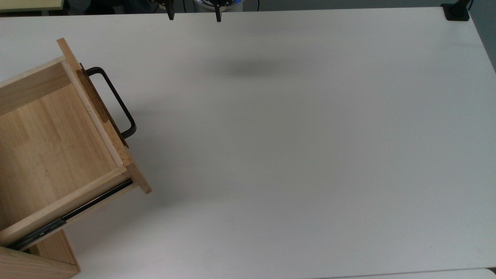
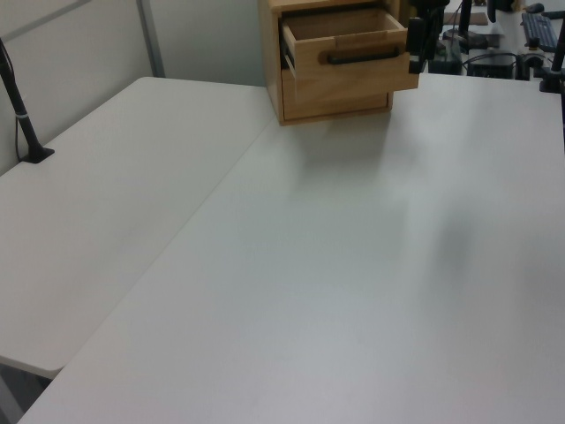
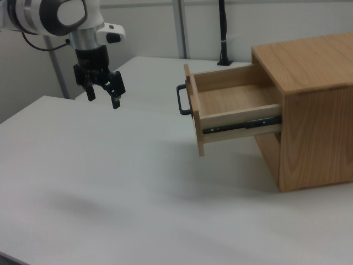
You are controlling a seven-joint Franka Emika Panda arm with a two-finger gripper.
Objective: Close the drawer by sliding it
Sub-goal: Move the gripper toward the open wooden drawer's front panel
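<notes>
Nearest in the right view, the white table [image 3: 110,182] lies bare; beyond it the drawer [image 3: 231,110] stands pulled well out of the wooden cabinet [image 3: 309,110], its box holding nothing. Farther off, the gripper [image 3: 103,97] hangs above the table, fingers spread, well apart from the black handle [image 3: 181,99].
</notes>
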